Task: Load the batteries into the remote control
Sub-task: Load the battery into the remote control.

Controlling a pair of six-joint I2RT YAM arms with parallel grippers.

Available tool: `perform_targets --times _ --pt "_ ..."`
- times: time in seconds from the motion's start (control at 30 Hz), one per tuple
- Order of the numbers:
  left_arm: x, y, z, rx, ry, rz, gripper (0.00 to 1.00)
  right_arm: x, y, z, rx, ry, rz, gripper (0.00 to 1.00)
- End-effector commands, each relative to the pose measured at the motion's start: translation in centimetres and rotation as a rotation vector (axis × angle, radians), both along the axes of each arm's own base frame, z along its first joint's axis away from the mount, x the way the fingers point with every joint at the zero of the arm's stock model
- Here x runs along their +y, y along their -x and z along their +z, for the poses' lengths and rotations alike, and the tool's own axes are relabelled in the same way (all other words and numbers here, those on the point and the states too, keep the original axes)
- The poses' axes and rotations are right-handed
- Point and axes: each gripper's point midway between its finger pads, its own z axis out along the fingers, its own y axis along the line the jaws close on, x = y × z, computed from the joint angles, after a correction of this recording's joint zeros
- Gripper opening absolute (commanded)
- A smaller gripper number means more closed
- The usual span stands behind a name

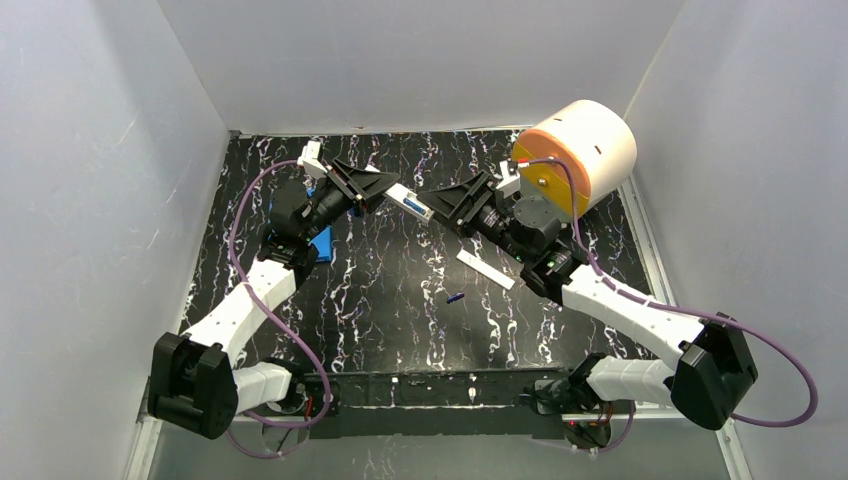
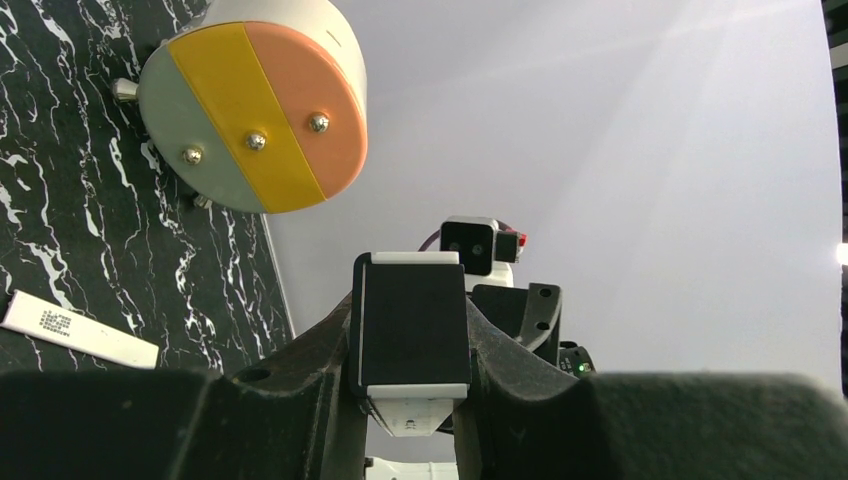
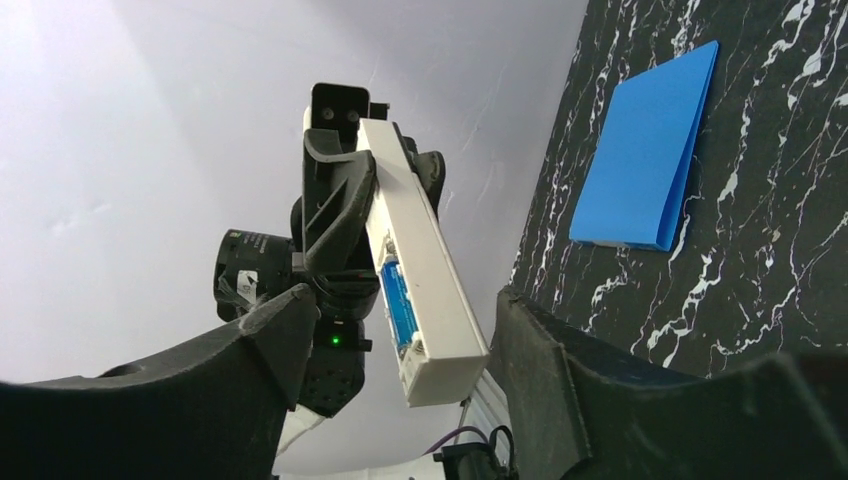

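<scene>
My left gripper (image 1: 378,190) is shut on the remote control (image 1: 410,203), a slim white bar held above the table's far middle. In the left wrist view the remote (image 2: 412,330) sits clamped between my fingers (image 2: 320,345). In the right wrist view the remote (image 3: 425,270) shows its recess with one blue battery (image 3: 400,300) lying in it. My right gripper (image 1: 445,205) is open; its jaws flank the remote's free end with gaps on both sides (image 3: 405,325). A second blue battery (image 1: 455,297) lies loose on the table.
A thin white strip (image 1: 485,268) lies on the black marbled table (image 1: 400,320) near the right arm; it also shows in the left wrist view (image 2: 80,330). A cream-and-orange drum (image 1: 580,155) stands at the back right. A flat blue pad (image 1: 322,243) lies under the left arm.
</scene>
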Motion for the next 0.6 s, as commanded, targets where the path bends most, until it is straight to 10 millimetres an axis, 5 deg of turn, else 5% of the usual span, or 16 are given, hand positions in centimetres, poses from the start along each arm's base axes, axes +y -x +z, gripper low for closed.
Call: perform_targets --times 0.0,0.57 --pt "0.0 0.4 2.4 -0.077 0.019 -0.014 0.01 0.2 0.5 0.5 -0.040 -0.008 0.028 0.69" --pt "0.0 0.4 2.5 -0.075 0.025 -0.018 0.01 1.3 1.0 0.0 -0.068 0.023 0.094 0.48"
